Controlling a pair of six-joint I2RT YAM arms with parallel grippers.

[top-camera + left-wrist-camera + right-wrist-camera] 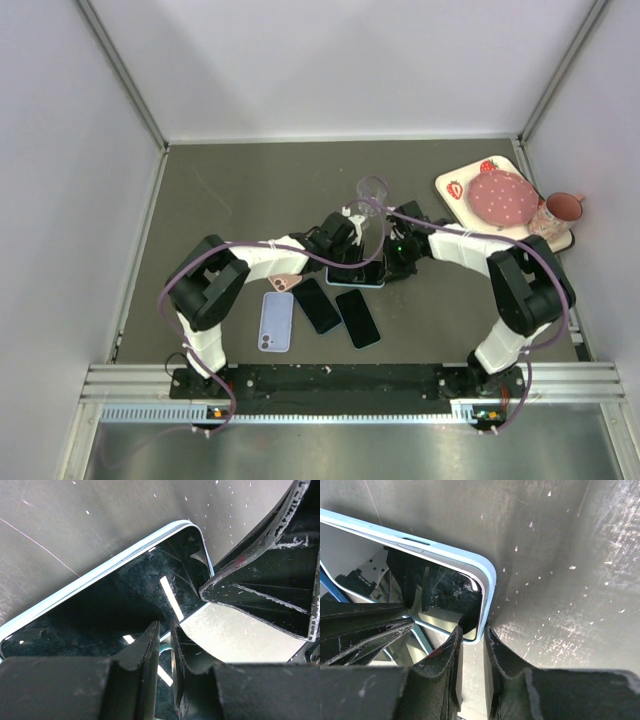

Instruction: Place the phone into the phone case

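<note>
Black glossy-screened phone [125,605] lies inside light-blue phone case [490,580], mid-surface of grey table [250,190]. Left gripper [164,630]: jaws nearly closed, pinching the case's long edge. Right gripper [472,630]: jaws narrow, nipping its corner rim.

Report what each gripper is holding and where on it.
The left gripper seems to pinch the phone on a long edge. The right gripper seems to pinch a corner of the blue case around it.
</note>
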